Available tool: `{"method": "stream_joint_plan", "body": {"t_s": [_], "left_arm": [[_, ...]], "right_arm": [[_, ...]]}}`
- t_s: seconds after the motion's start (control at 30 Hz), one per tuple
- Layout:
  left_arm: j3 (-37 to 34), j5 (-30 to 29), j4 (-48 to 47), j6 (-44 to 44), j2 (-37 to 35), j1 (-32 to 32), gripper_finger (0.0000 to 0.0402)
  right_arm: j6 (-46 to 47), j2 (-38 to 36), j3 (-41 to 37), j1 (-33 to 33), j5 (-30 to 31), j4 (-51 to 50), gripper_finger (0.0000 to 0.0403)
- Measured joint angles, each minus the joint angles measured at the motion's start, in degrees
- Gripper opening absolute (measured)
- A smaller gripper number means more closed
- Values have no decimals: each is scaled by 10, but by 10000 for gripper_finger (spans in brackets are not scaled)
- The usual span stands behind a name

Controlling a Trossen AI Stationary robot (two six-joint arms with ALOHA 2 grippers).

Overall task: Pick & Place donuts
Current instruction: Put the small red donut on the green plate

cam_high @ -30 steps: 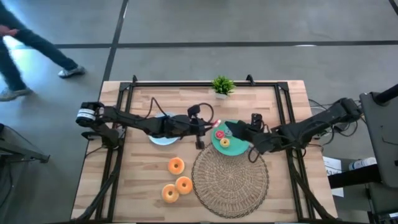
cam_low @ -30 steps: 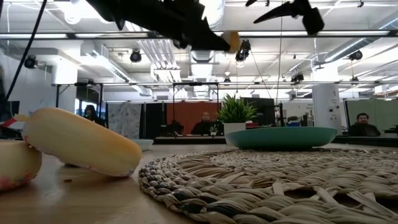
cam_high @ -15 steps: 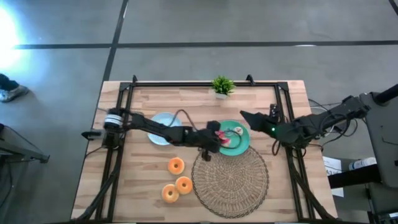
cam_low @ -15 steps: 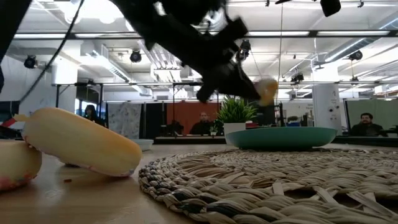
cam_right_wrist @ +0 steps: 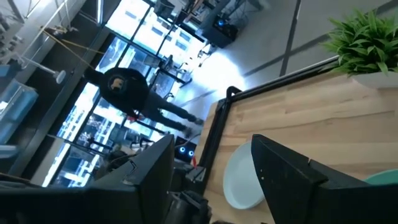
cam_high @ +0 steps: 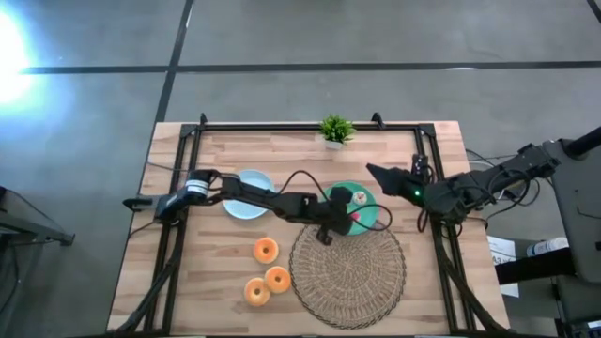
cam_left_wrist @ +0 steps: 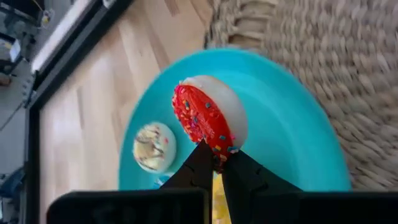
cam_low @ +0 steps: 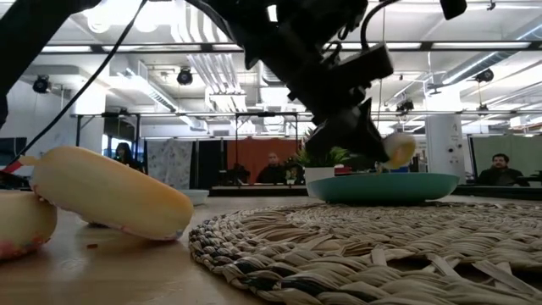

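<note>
- The left end effector (cam_left_wrist: pixel 216 163) reaches across the tabletop (cam_high: pixel 211 272) to the green plate (cam_high: pixel 376 218); its fingers (cam_left_wrist: pixel 198 163) are pinched narrow on the rim of a red-iced donut (cam_left_wrist: pixel 208 119) with coloured sprinkles, held on edge over the plate.
- In the low view the same donut (cam_low: pixel 400 150) hangs just above the plate's rim (cam_low: pixel 385 186), not resting on it.
- A second small donut with pale icing (cam_left_wrist: pixel 153 145) lies flat on the green plate; from above it shows near the plate's far side (cam_high: pixel 358 197).
- Three orange-tan donuts lie on the bare tabletop beside the woven mat (cam_high: pixel 349 272): one nearer the middle of the tabletop (cam_high: pixel 266 250), and two closer to the front edge (cam_high: pixel 277 278) (cam_high: pixel 255 291), these two touching or nearly so.
- A pale blue plate (cam_high: pixel 246 195) sits under the left arm, well apart from the green one.
- The right end effector (cam_high: pixel 380 176) is raised at the right side of the green plate, holding nothing, its fingers (cam_right_wrist: pixel 287 167) partly open.
- A small potted plant (cam_high: pixel 335 130) stands at the far edge of the tabletop.
- No brand, label or writing can be read anywhere.
</note>
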Motion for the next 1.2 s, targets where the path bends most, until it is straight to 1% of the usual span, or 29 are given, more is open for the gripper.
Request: {"method": "stream_joint_plan", "body": {"t_s": [0.17,0.27,0.47,0.57,0.73,0.83,0.97,1.03,1.07,1.2], "left_arm": [[-3,13,-4,2,5,2,1],[-5,36,-3,10,7,2,8],[-8,37,-3,26,9,2,62],[-9,20,-4,40,9,2,87],[-9,0,-37,42,7,3,106],[-9,0,-55,23,-1,3,107],[-14,0,-91,-29,-26,5,108],[-14,20,-101,-61,-41,7,108],[-15,44,-107,-72,-50,9,108],[-14,185,-82,-149,-77,14,108]], "right_arm": [[-7,-11,0,4,3,0,206],[-20,-20,0,4,4,0,206],[-42,-35,0,4,16,0,206],[-46,-35,0,3,17,0,206],[-47,-35,0,3,16,0,206],[-48,-35,0,3,17,-1,206],[-47,-35,0,3,15,-2,206],[-44,-35,0,3,9,-7,206],[-41,-34,0,4,4,-10,206],[-18,-31,0,4,-1,-22,206]]}}
